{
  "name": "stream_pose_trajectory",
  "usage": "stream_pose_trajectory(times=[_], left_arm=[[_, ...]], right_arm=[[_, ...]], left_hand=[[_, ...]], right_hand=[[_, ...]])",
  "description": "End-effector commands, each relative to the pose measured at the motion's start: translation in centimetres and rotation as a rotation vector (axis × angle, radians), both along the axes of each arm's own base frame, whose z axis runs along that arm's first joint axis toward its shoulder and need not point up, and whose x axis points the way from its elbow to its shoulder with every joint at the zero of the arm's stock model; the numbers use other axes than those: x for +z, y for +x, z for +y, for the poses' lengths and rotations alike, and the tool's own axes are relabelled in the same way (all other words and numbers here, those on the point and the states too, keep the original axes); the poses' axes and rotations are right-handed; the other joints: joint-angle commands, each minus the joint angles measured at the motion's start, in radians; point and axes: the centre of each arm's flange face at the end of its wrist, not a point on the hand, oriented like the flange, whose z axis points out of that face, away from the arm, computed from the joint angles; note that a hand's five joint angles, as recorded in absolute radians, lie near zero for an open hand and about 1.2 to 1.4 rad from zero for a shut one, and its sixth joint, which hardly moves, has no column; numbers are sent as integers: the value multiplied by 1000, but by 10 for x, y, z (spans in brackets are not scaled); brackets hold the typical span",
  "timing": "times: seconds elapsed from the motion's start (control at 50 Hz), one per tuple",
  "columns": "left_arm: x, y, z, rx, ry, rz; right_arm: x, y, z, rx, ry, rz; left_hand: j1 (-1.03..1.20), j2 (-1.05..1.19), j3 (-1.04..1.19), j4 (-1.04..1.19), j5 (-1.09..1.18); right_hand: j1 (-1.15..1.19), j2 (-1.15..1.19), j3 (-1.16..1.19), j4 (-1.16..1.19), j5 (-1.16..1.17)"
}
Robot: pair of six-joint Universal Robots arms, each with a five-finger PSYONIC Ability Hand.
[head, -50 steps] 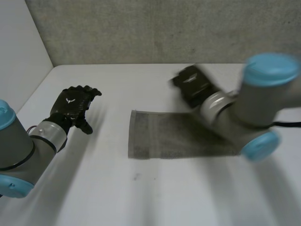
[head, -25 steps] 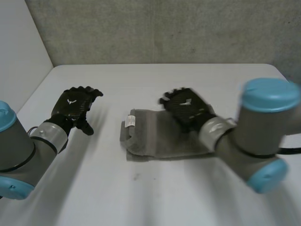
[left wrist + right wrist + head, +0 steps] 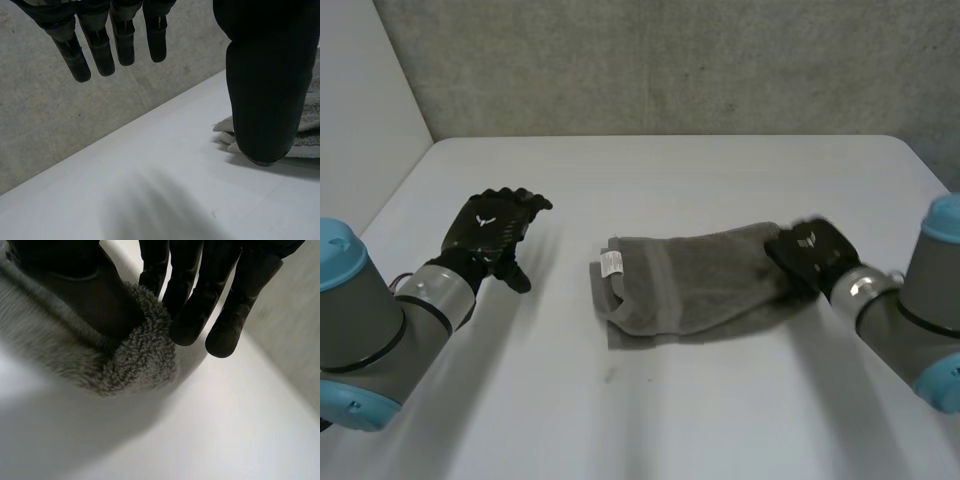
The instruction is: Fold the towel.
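The towel [image 3: 690,285] lies in a loose, lumpy bundle, its near end pinched by the right hand [image 3: 808,250] between thumb and fingers [image 3: 187,315]. The left hand [image 3: 492,224] hovers spread, well apart from the far end. With only 1 hand holding, I'd say a tug could drag the whole bundle crooked.

right hand [image 3: 810,250] drawn back rightward, towel [image 3: 695,290] doubled over

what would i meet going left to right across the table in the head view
grey left arm → black left hand → grey terry towel → black right hand pinching its right end → grey right arm
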Motion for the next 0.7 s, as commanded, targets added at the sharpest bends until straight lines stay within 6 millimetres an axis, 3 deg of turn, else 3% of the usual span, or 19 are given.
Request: stream_pose_trajectory(times=[0.02, 0.04, 0.06, 0.08, 0.1, 0.14, 0.16, 0.2, 0.26, 0.28, 0.3, 0.32, 0.34, 0.42, 0.46, 0.5, 0.58, 0.64, 0.7], left_arm=[[1, 1, 0, 2, -1, 1], [1, 1, 0, 2, -1, 1], [3, 1, 1, 2, -5, 2], [5, 1, 1, 4, -10, 5], [5, 1, 1, 4, -10, 5], [8, 1, 1, 7, -21, 8], [8, 1, 1, 7, -21, 8], [16, 1, 1, 12, -37, 18], [22, 0, 1, 11, -47, 30], [27, 0, 1, 11, -50, 55], [32, -2, 2, 10, -45, 88], [32, -2, 2, 10, -45, 88], [37, -3, 1, 12, -34, 125], [47, -5, -3, 20, -11, 197], [53, -9, -4, 20, 28, 249], [54, -12, -4, 18, 44, 263], [42, -37, 4, -32, 110, 257], [27, -54, 10, -39, 153, 230], [17, -61, 11, -31, 179, 208]], right_arm=[[57, 93, 50, 290, -236, -79], [53, 114, 65, 358, -242, -78], [53, 114, 65, 358, -242, -78], [46, 134, 83, 435, -246, -62], [46, 134, 84, 436, -246, -61], [18, 161, 122, 604, -228, 47], [18, 161, 122, 604, -228, 47], [-18, 167, 141, 719, -206, 213], [-26, 166, 141, 728, -201, 269], [-25, 164, 138, 701, -201, 291], [-19, 163, 133, 650, -202, 276], [-19, 163, 133, 650, -202, 276], [-12, 161, 126, 586, -195, 229], [15, 151, 102, 449, -149, 25], [52, 130, 87, 334, -117, -176], [63, 122, 84, 291, -84, -265], [66, 98, 65, 155, 26, -403], [57, 81, 48, 67, 104, -393], [52, 77, 44, 48, 137, -377]], left_hand=[[32, 34, 34, 32, 39], [32, 34, 34, 32, 39], [32, 34, 34, 32, 39], [32, 34, 34, 32, 39], [32, 34, 34, 32, 39], [32, 34, 34, 32, 39], [32, 34, 34, 32, 39], [29, 31, 31, 29, 36], [29, 31, 31, 29, 36], [26, 28, 28, 26, 33], [26, 28, 28, 26, 33], [26, 28, 28, 26, 33], [26, 28, 28, 26, 33], [32, 34, 34, 32, 39], [35, 37, 37, 35, 42], [38, 40, 40, 38, 45], [43, 46, 46, 44, 51], [41, 43, 43, 41, 48], [38, 40, 40, 38, 45]], right_hand=[[96, 105, 64, 55, 61], [96, 105, 64, 55, 61], [96, 105, 64, 55, 61], [96, 105, 64, 55, 61], [96, 105, 64, 55, 61], [96, 105, 64, 55, 61], [96, 105, 64, 55, 61], [96, 105, 64, 55, 61], [96, 105, 64, 55, 61], [-5, 4, -37, -46, -39], [-607, -598, -639, -648, -642], [-613, -604, -645, -654, -648], [-1073, -1064, -1105, -1114, -1107], [-1126, -1117, -1158, -1167, -1160], [-1126, -1117, -1158, -1167, -1160], [-1126, -1117, -1158, -1167, -1160], [-1126, -1117, -1158, -1167, -1160], [-1126, -1117, -1158, -1167, -1160], [-1126, -1117, -1158, -1167, -1160]])
